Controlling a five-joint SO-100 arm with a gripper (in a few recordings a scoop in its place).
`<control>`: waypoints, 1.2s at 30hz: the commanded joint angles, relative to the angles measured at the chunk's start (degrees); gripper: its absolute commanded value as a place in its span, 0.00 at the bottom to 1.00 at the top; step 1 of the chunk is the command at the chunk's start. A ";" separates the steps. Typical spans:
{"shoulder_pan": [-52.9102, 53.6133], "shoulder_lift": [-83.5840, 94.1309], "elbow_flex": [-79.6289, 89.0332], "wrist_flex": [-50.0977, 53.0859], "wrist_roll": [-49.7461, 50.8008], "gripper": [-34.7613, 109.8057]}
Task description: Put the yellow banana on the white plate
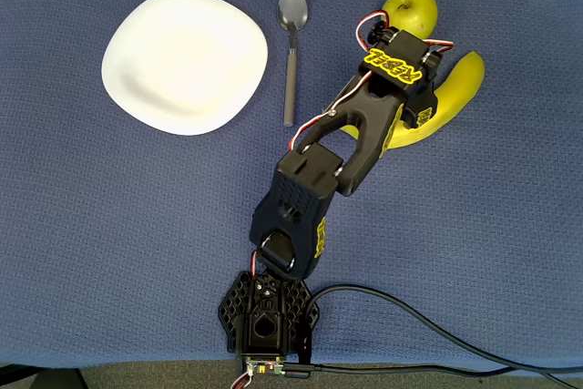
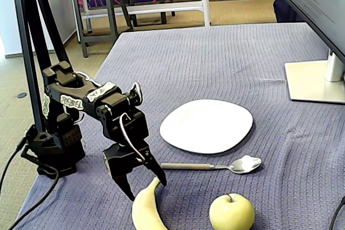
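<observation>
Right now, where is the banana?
In the overhead view the banana lies right of the spoon, just below the apple, partly under the gripper; the plate sits far left.

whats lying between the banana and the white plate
A metal spoon lies between the yellow banana and the white plate, on the blue cloth. The overhead view shows this best; the fixed view agrees.
</observation>
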 commanded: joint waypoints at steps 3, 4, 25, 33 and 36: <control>0.79 -1.93 -5.54 1.49 -2.99 0.42; 0.97 -2.29 -5.89 1.58 -3.60 0.42; 4.83 2.20 -5.80 9.23 -5.01 0.41; 8.26 1.05 -3.34 4.92 -10.02 0.41; 8.61 -0.18 -2.90 2.90 -10.90 0.41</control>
